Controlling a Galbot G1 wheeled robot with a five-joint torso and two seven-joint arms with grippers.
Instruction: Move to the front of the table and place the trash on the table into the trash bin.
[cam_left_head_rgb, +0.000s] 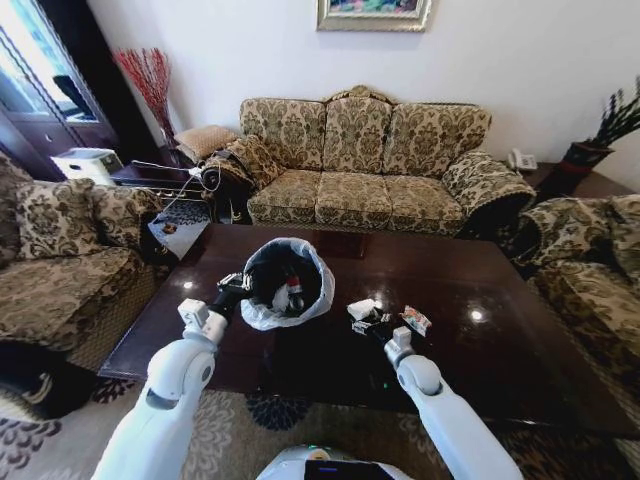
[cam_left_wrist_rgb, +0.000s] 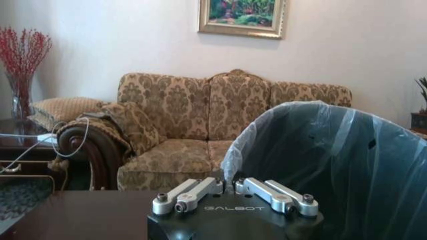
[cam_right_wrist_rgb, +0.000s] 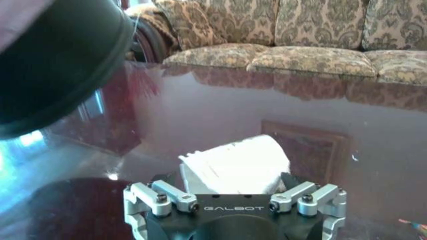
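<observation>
Right gripper (cam_right_wrist_rgb: 235, 192) sits low over the table (cam_left_head_rgb: 500, 330), fingers spread wide, a crumpled white tissue (cam_right_wrist_rgb: 233, 167) right between them but not yet pinched. A colourful wrapper (cam_left_head_rgb: 416, 320) lies just beside it. Left gripper (cam_left_head_rgb: 235, 287) clamps the bin (cam_left_head_rgb: 288, 283) by its bag-lined rim, holding it tilted above the tabletop near the trash. "GALBOT" reads on both wrists.

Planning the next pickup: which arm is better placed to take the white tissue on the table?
The right. Its pincer sits right at the white tissue, while the left pincer is at the trash bin, which looks tilted.
</observation>
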